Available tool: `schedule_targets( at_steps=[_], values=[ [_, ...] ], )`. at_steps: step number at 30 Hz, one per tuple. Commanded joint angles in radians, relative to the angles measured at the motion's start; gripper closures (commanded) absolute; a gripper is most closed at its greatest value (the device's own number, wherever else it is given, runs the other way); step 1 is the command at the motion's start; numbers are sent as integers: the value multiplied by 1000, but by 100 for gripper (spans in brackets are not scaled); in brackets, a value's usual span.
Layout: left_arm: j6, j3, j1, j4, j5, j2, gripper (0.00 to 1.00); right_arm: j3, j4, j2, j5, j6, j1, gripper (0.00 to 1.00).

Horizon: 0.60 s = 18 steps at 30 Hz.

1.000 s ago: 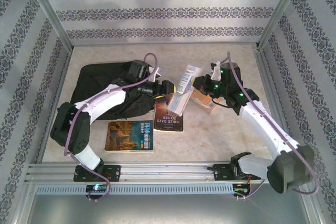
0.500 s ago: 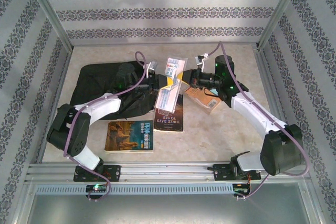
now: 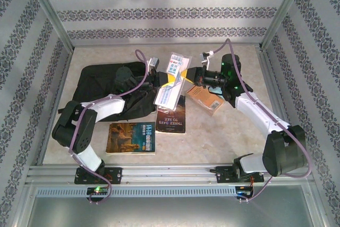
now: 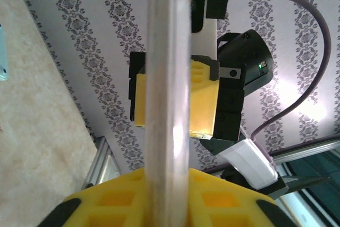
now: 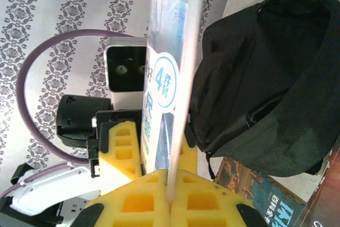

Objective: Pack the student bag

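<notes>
The student bag (image 3: pixel 101 86) lies black and open-mouthed at the left of the table; its opening also faces the right wrist camera (image 5: pixel 265 78). A flat clear plastic packet (image 3: pixel 171 81) with blue and white print hangs in the air between both arms. My right gripper (image 3: pixel 186 76) is shut on one end, its yellow pads pinching the packet's thin edge (image 5: pixel 171 195). From the bag's side, my left gripper (image 3: pixel 159 78) is shut on the other end. Its pads press both faces of the packet (image 4: pixel 167 78).
Three books lie on the table: one with a painted cover (image 3: pixel 130 137) at the front left, a dark one (image 3: pixel 171 116) under the packet, a brown one (image 3: pixel 204 97) beneath the right arm. Metal frame rails border the table.
The right arm carried the packet up and left toward the bag. The left gripper came to meet it and closed its jaws on the packet's other end.
</notes>
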<state>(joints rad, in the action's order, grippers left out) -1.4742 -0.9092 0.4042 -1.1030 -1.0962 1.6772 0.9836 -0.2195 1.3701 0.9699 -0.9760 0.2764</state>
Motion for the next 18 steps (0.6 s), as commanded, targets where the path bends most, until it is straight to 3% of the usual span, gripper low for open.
schedule_targets(
  at_steps=[1,3,4,8,9,13,18],
  values=[
    [-83,3,-8,-187,-5,13,88,-10,-39,-9,30,-12,-4,100],
    [-79,3,-8,-181,-7,13,94,-13,-37,-12,23,-17,-1,100],
    [-78,2,-8,-181,-5,13,95,-16,-38,-13,20,-23,0,94],
    [-65,3,-8,-165,-2,7,97,-55,-132,-20,4,-107,12,51],
    [-61,4,-7,-157,0,7,97,-68,-162,-24,-5,-130,19,49],
    [-56,8,-8,-153,7,7,97,-86,-187,-21,-31,-141,68,55],
    [-37,14,-8,-127,7,-1,97,-91,-202,-9,-60,-132,116,74]
  ],
)
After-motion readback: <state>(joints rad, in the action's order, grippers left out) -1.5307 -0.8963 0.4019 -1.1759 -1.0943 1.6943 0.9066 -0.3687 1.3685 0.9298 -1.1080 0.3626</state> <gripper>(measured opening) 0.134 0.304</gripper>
